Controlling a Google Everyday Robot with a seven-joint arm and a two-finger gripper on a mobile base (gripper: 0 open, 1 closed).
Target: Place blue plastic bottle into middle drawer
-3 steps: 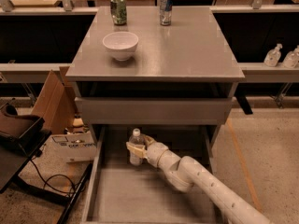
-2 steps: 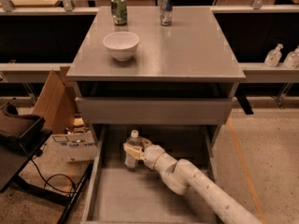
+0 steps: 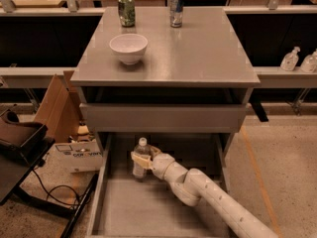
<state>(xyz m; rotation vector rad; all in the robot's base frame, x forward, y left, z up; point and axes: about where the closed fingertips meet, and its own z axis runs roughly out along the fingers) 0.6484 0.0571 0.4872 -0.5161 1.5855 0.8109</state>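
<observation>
Jaws are opening around the blue plastic bottle (image 3: 142, 148), which stands upright at lower centre, inside the open middle drawer (image 3: 148, 209) near its rear. Above, the cabinet top (image 3: 198, 53) carries a white bowl (image 3: 128, 47). Farther back stand a green can (image 3: 126, 10) and a silver-blue can (image 3: 176, 8).
</observation>
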